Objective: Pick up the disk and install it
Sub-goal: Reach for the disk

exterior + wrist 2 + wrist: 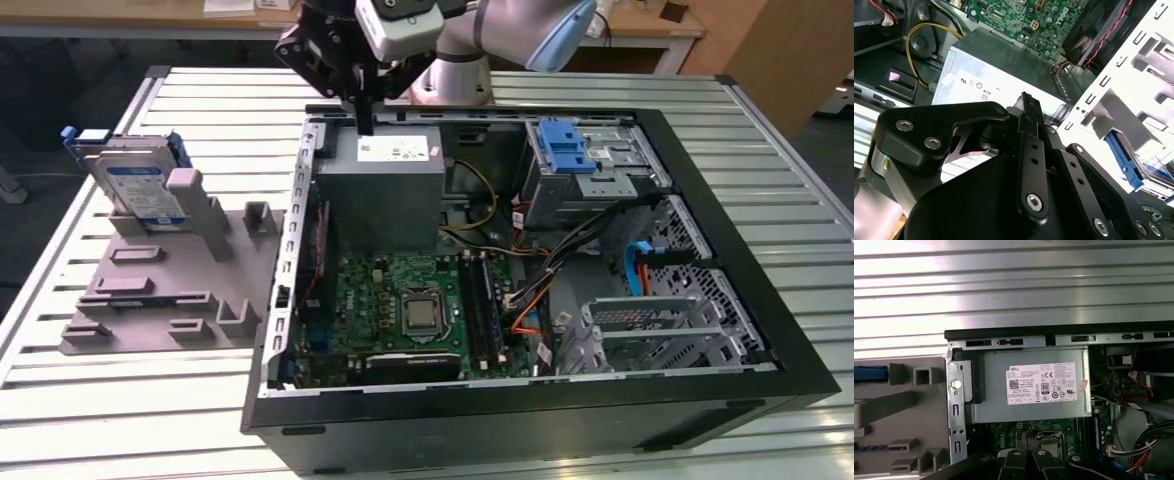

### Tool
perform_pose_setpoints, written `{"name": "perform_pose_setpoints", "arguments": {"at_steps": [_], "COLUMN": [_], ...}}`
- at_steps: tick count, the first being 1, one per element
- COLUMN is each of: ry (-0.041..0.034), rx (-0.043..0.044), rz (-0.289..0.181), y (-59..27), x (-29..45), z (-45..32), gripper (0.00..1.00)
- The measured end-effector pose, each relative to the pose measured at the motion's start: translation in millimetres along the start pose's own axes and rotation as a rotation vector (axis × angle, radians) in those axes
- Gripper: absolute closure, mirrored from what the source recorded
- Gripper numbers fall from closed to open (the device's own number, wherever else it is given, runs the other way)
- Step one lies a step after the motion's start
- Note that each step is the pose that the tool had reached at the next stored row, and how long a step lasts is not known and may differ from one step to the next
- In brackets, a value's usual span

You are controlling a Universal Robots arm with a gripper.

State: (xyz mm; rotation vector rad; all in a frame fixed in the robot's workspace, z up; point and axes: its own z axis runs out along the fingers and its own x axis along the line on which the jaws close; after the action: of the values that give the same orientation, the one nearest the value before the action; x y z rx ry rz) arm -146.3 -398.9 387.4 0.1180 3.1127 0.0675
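The disk, a silver drive with a blue-and-white label and blue frame, stands upright in a grey holder at the exterior view's left, outside the computer case. My gripper hangs above the case's far edge, over the grey power supply box, well apart from the disk. Its fingers are shut together with nothing between them, as the second wrist view also shows at the gripper. The disk's blue frame appears in the second wrist view inside the holder.
The open black computer case holds a green motherboard, cables, a drive cage with a blue tab and metal bays. The power supply box with its white sticker lies under the wrist. The slatted metal table surrounds everything.
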Motion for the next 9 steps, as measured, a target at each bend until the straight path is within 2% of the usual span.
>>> {"name": "perform_pose_setpoints", "arguments": {"at_steps": [9], "ry": [0.0002], "rx": [0.0], "rz": [0.0], "y": [-0.3], "x": [3.5], "z": [1.6], "gripper": [0.89]}}
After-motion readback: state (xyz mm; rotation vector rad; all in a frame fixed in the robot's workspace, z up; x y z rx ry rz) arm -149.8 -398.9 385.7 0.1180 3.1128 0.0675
